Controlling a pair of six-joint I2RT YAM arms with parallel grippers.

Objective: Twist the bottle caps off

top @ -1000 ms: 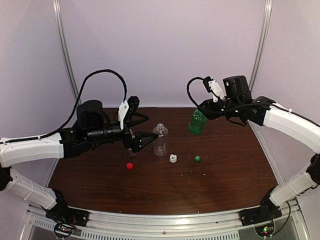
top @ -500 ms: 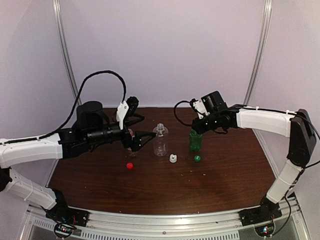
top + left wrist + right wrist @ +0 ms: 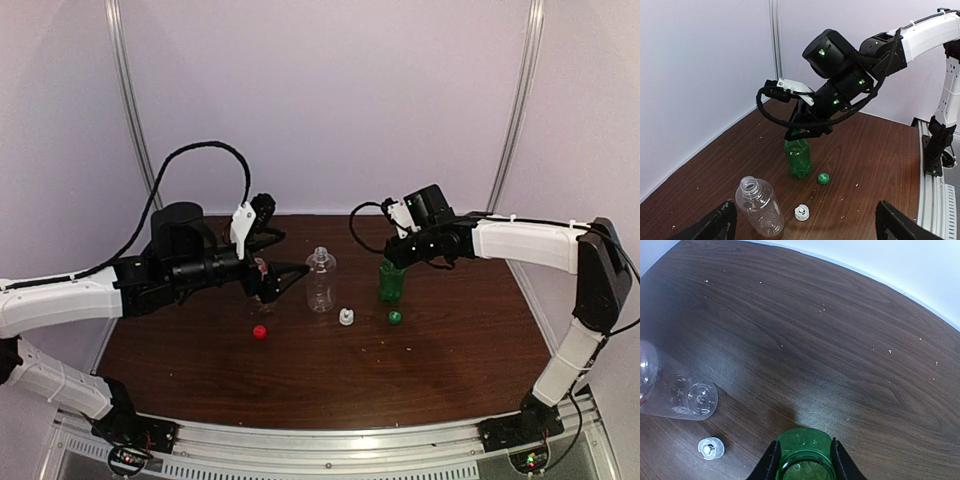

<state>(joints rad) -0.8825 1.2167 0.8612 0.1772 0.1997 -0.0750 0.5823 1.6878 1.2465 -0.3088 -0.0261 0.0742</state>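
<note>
The green bottle (image 3: 390, 284) stands upright on the table, uncapped, and my right gripper (image 3: 393, 262) is shut on its neck; the black fingers flank the green rim in the right wrist view (image 3: 803, 460). The clear unlabelled bottle (image 3: 320, 281) stands open at the middle. The red-labelled bottle (image 3: 261, 272) is mostly hidden behind my left gripper (image 3: 295, 252), which is open and holds nothing. Three caps lie loose on the table: red (image 3: 260, 331), white (image 3: 346, 318) and green (image 3: 395, 317). The left wrist view shows the green bottle (image 3: 798, 157), clear bottle (image 3: 760, 205), green cap (image 3: 823, 178) and white cap (image 3: 801, 212).
The brown table (image 3: 330, 380) is walled by white panels at the back and sides. A metal rail (image 3: 350, 440) runs along the near edge. The right wrist view shows the clear bottle (image 3: 685, 395) and white cap (image 3: 710, 448) to the left of the green bottle.
My right gripper has brought the tilted, lifted green bottle down and left, and it now stands upright on the table. The left arm has hardly moved.
</note>
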